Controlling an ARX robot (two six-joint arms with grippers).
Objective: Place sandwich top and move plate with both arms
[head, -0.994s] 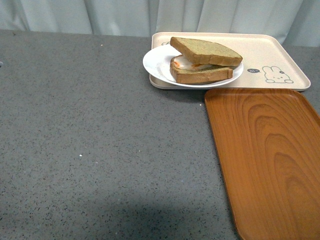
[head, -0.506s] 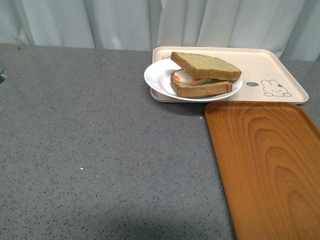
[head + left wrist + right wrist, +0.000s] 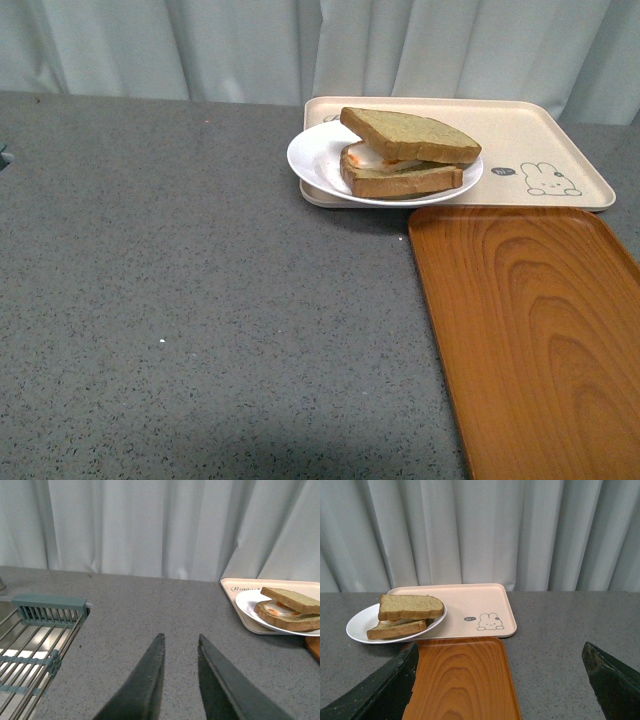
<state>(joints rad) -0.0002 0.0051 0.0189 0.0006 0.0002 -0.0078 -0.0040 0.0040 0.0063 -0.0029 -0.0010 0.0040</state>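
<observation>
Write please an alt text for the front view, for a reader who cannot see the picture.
A white plate holding a sandwich, its top slice resting tilted over a bottom slice with egg, sits half on a cream rabbit-print tray at the back of a grey speckled counter. An empty orange-brown wooden tray lies nearer, on the right; no arm shows.

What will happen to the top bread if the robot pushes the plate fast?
The sandwich top sits loose and tilted on the egg slice, so it would probably slide off. The plate looks glossy and overhangs the cream tray, so it may tip or skid.
</observation>
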